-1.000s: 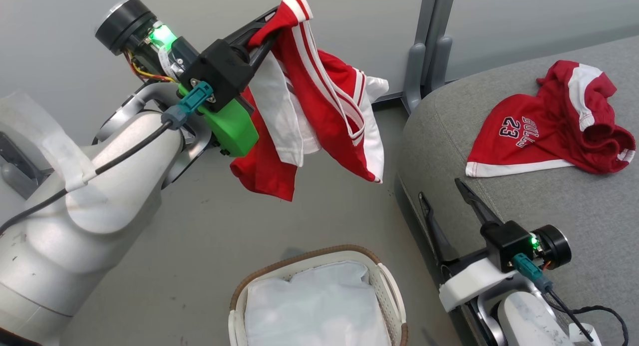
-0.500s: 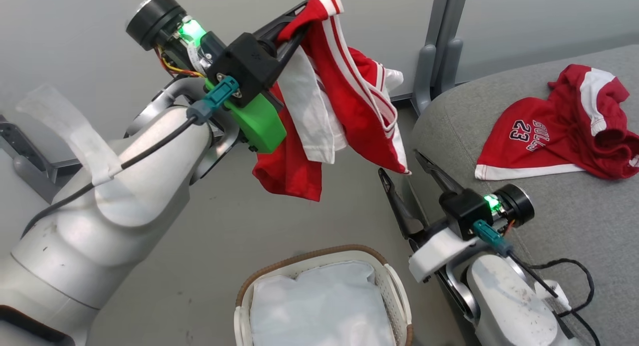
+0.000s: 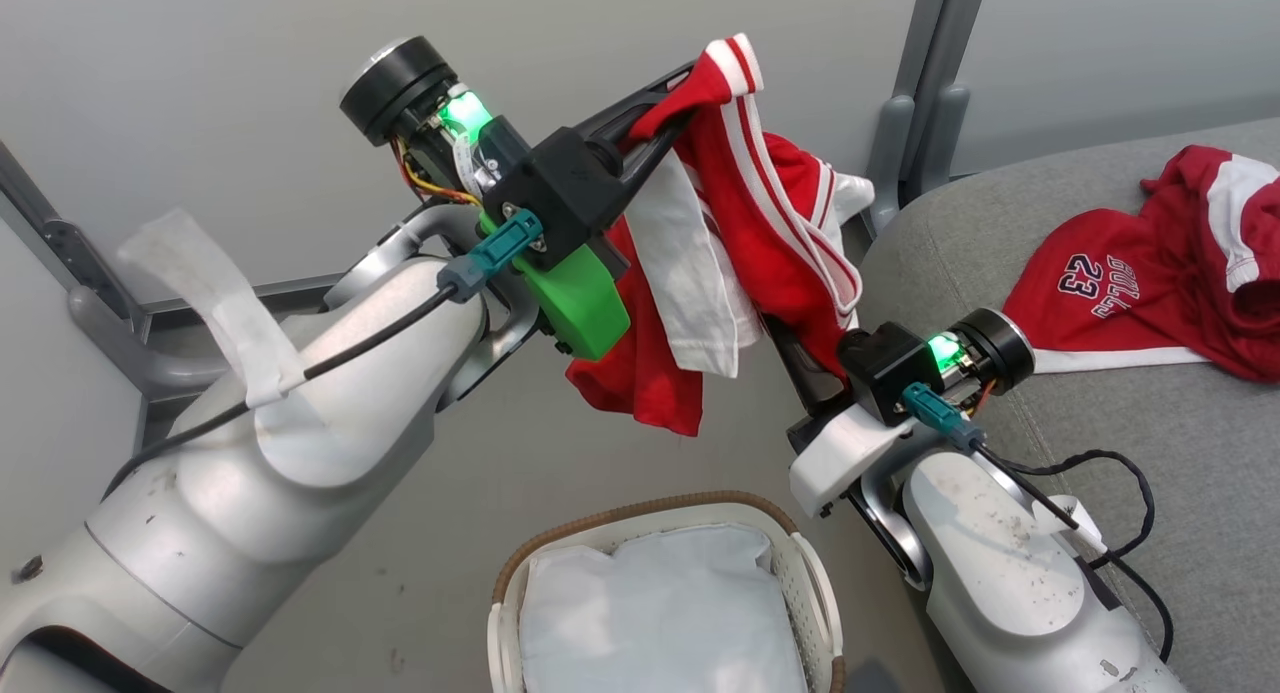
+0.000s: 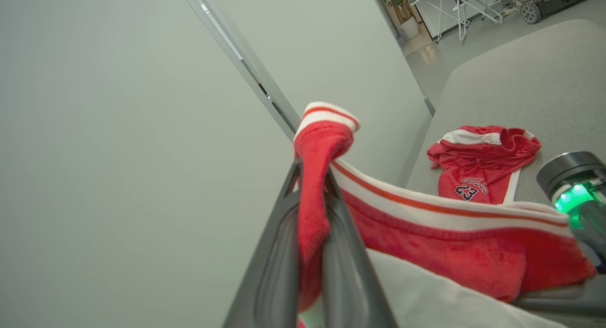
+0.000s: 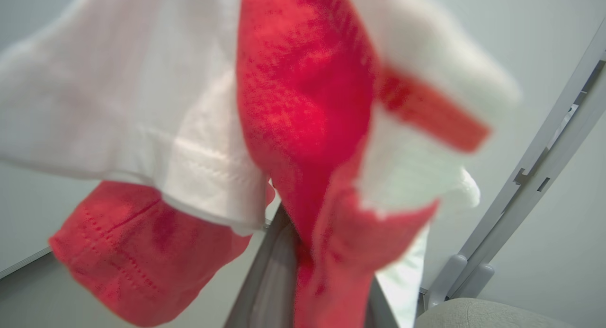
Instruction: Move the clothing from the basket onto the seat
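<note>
Over at the right, the grey seat (image 3: 1100,453) is shown with its rounded corner and stitched seam, and one crumpled red garment (image 3: 1130,283), white-banded and marked with a navy 23, is laid flat on its top. Down on the grey floor (image 3: 420,533), the basket (image 3: 640,503) is set near the seat's front, a white liner (image 3: 660,613) spread inside.

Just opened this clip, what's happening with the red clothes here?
The left gripper holds a red-and-white garment aloft, jaws clamped on its striped hem. The right gripper reaches into the hanging folds; its grip is unclear. The number 23 garment lies on the sofa; the basket holds just its white liner.
</note>
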Robot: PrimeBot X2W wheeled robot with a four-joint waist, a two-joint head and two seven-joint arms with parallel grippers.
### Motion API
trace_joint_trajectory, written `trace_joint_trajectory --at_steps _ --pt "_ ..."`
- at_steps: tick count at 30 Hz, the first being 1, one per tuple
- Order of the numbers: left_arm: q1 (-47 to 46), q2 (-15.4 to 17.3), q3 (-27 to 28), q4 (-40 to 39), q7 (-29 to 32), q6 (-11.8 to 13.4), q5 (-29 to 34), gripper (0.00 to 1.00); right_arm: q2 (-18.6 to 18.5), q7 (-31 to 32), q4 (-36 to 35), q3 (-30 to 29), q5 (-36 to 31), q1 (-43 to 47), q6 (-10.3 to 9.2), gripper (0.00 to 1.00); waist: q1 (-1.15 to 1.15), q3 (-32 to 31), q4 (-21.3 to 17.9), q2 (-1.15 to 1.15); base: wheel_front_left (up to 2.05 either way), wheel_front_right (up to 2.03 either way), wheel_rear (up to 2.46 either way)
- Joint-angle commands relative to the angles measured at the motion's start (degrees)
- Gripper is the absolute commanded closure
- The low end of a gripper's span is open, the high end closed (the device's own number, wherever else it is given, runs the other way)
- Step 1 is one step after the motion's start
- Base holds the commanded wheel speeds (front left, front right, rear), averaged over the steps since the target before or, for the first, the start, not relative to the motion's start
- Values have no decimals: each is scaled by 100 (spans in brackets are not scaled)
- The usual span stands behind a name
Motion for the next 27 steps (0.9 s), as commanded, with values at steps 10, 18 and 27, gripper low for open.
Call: trace_joint_trajectory --at_steps 10,18,27 --pt "807 98 200 236 -217 245 -498 52 -20 -28 -314 -137 110 69 -8 100 0 -1 -66 62 0 0 0" --pt "1749 24 439 557 -418 438 -815 0 -20 -28 -579 -379 117 159 -8 100 0 44 -99 62 0 0 0" --pt "2769 -234 926 284 -435 397 -639 0 -19 -28 -776 -700 -9 264 -8 100 0 157 -97 62 0 0 0"
